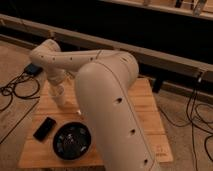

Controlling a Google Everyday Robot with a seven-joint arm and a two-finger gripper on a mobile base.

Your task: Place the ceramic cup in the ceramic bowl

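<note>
My big pale arm (107, 105) sweeps over the wooden table (150, 115), leaving bare wood along the right edge. It bends above the far left corner and drops down, with my gripper (57, 86) at the white cup (59, 98) near the left edge. I cannot tell how wide it stands. The black bowl (72, 141) sits by the front edge, with a phone (45, 128) just left of it.

the ceramic bowl (72, 141) sits on the table (149, 112) at its front left, a phone (45, 128) just left of it. behind them stands the ceramic cup (59, 98), with the gripper (57, 88) at its top.
</note>
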